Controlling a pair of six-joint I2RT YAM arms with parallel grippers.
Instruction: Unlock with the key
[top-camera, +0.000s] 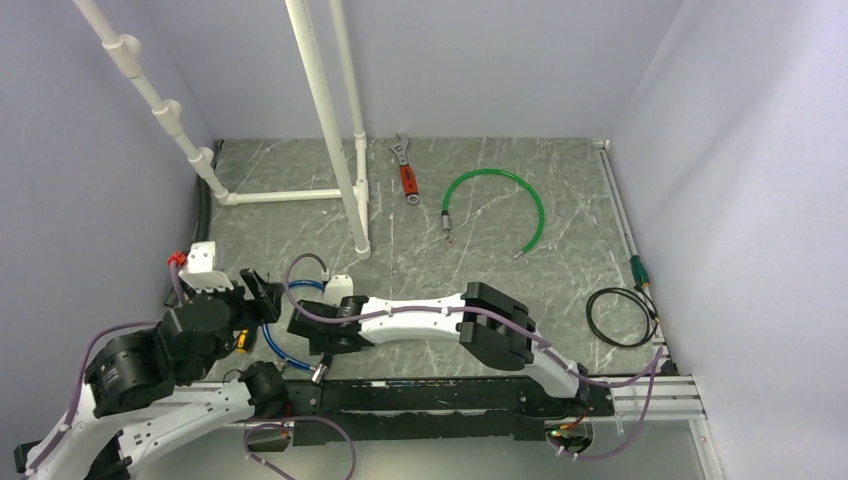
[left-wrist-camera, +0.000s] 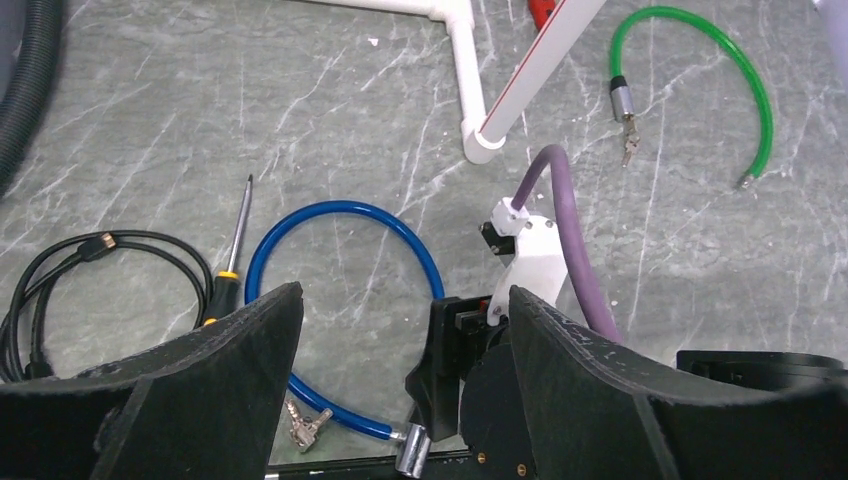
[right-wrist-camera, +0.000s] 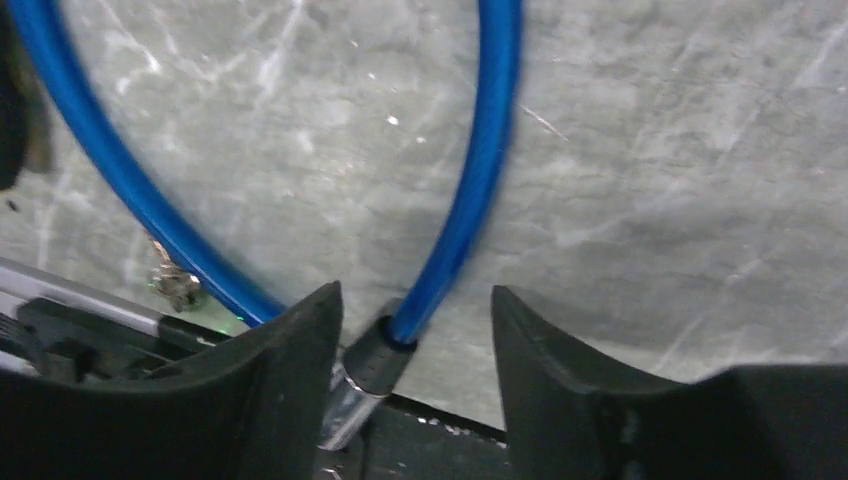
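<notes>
A blue cable lock (left-wrist-camera: 345, 215) lies in a loop at the near edge of the table. Its silver cylinder end (right-wrist-camera: 365, 372) stands between the fingers of my right gripper (right-wrist-camera: 413, 292). The cylinder is close against the left finger, with a wide gap to the right one, so the jaws are open. The key (left-wrist-camera: 308, 425), a tiny metal bunch, lies on the table just outside the blue cable, and the right wrist view shows the key (right-wrist-camera: 175, 282) too. My left gripper (left-wrist-camera: 400, 295) hovers open above the loop, holding nothing.
A yellow-and-black screwdriver (left-wrist-camera: 232, 250) and a coiled black cable (left-wrist-camera: 60, 290) lie left of the loop. Farther back are white PVC pipes (top-camera: 340, 130), a red-handled wrench (top-camera: 408, 178) and a green cable lock (top-camera: 510, 195) with another small key (left-wrist-camera: 630, 148). A second black cable (top-camera: 620, 316) lies at the right.
</notes>
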